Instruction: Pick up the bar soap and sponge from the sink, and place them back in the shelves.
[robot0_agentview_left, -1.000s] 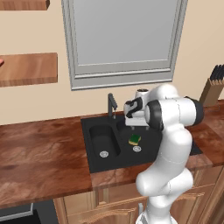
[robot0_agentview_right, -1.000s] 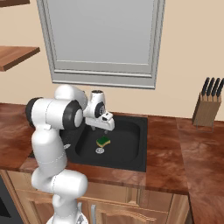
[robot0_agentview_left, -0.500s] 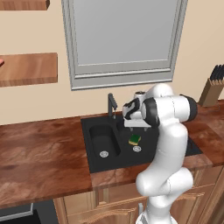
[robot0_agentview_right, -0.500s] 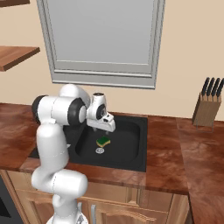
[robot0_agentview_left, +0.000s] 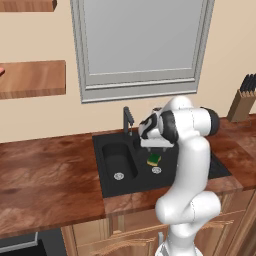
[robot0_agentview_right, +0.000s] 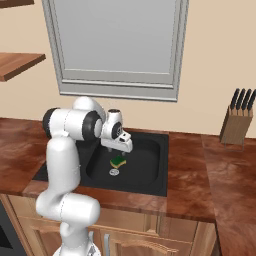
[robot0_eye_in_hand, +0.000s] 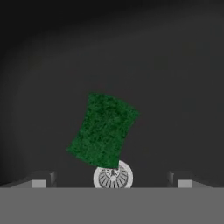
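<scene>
Closest to the camera on the hand, the pincer (robot0_eye_in_hand: 112, 183) hangs with its two light grey tips spread wide to either side and nothing between them. Just beyond them lies a round silver drain (robot0_eye_in_hand: 113, 176) in the floor of the sink (robot0_eye_in_hand: 175, 109), and the sponge (robot0_eye_in_hand: 103, 130) lies flat beside it, green scrub face up, its near end overlapping the drain's rim in this view. The sponge's long axis runs away from the hand and leans a little to the right in the hand view, so it lies askew to the line between the tips. Bare black basin floor lies open on every side of it, with the basin walls well apart from it.

From the base cameras the sponge (robot0_agentview_left: 153, 159) (robot0_agentview_right: 118, 161) shows its yellow body under the green top, lying in the large bowl near that bowl's drain (robot0_agentview_left: 156, 170). The small bowl, to the left, has its own drain (robot0_agentview_left: 118, 175). The sink (robot0_agentview_left: 102, 175) is set into the brown table (robot0_agentview_left: 45, 175), which runs wide on both sides.

The arm bends over from its base at the table's front edge, elbow high, wrist turned down, and the pincer (robot0_agentview_right: 120, 151) hovers just above the sponge, apart from it.

Farther back, a dark faucet (robot0_agentview_left: 127, 119) rises behind the sink. On the wall, the shelves (robot0_agentview_left: 32, 79) hang to the left of a grey window (robot0_agentview_left: 140, 45), and a knife block (robot0_agentview_right: 234, 125) stands on the table at the right.
</scene>
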